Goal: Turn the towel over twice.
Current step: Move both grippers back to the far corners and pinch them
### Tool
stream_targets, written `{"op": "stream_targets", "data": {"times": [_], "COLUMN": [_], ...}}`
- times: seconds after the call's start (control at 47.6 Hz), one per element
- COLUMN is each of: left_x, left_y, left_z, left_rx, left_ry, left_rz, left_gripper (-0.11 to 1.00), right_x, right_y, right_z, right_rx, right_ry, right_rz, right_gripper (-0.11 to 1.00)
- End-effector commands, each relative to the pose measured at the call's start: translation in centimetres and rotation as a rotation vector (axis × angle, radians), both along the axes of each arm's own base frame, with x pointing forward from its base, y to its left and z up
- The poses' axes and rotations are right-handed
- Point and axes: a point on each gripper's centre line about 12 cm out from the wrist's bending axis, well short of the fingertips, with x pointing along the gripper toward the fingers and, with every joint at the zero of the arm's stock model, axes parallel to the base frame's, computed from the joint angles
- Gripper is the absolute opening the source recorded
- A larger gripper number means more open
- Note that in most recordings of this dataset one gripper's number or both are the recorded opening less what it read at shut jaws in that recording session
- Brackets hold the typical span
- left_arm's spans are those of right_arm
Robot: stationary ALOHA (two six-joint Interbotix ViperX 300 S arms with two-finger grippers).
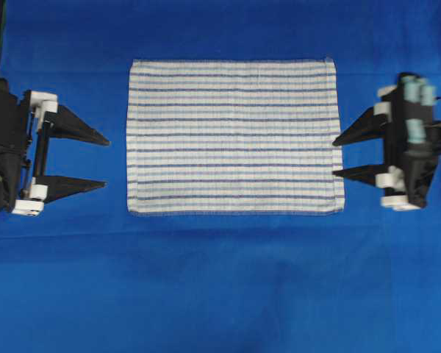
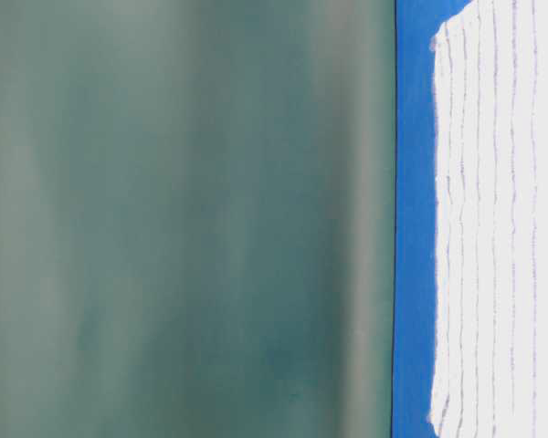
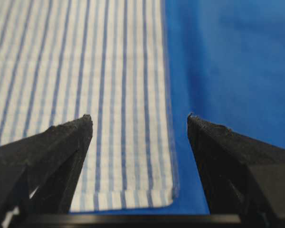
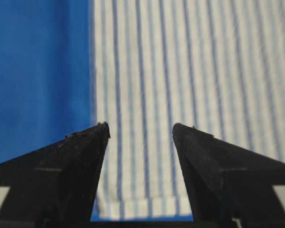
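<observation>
- The blue cloth surface [image 1: 220, 294] carries everything.
- The towel [image 1: 231, 136] lies flat and fully spread at its middle, unfolded; how many flips are done cannot be told.
- The left gripper [image 1: 106, 162] is wide open, empty, just short of the towel's edge.
- The right gripper [image 1: 336, 157] is wide open, empty, tips at the opposite edge.

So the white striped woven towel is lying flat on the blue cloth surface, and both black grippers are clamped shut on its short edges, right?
Not quite. The white striped woven towel does lie flat on the blue cloth surface, but the overhead view shows the left gripper and right gripper both open, holding nothing.
</observation>
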Motion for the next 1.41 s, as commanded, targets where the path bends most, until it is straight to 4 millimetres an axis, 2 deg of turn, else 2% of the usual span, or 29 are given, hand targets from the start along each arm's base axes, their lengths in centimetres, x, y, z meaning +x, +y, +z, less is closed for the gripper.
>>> {"op": "stream_targets", "data": {"times": [0.0, 0.147, 0.484, 0.568, 0.736, 1.009, 1.177, 1.388], "left_x": [-0.3, -0.8, -0.4, -0.2, 0.6, 2.6, 4.0, 4.9], "left_y": [0.1, 0.2, 1.2, 2.1, 4.7, 8.5, 11.0, 14.4], "left_z": [1.6, 2.4, 1.7, 1.6, 0.6, -2.6, -5.8, -9.3], "left_rx": [-0.001, -0.001, 0.009, 0.04, 0.126, 0.181, 0.171, 0.151], "left_ry": [-0.066, -0.104, -0.078, -0.084, -0.065, 0.011, 0.078, 0.164], "left_rz": [0.003, 0.006, 0.053, 0.088, 0.184, 0.303, 0.37, 0.459], "left_gripper": [0.74, 0.74, 0.73, 0.74, 0.73, 0.73, 0.73, 0.73], "right_x": [-0.6, -1.6, -0.8, -0.6, -0.3, 0.1, 0.4, 0.3], "right_y": [0.0, -0.1, -1.5, -2.7, -6.5, -11.5, -13.8, -16.2], "right_z": [1.9, 3.5, 2.4, 2.0, 0.0, -3.9, -6.3, -9.0], "right_rx": [-0.017, -0.028, -0.039, -0.041, -0.04, -0.036, -0.03, -0.019], "right_ry": [-0.09, -0.172, -0.126, -0.108, -0.033, 0.062, 0.089, 0.118], "right_rz": [0.011, 0.016, -0.037, -0.084, -0.23, -0.379, -0.429, -0.477], "right_gripper": [0.61, 0.61, 0.61, 0.61, 0.61, 0.61, 0.61, 0.61]}}
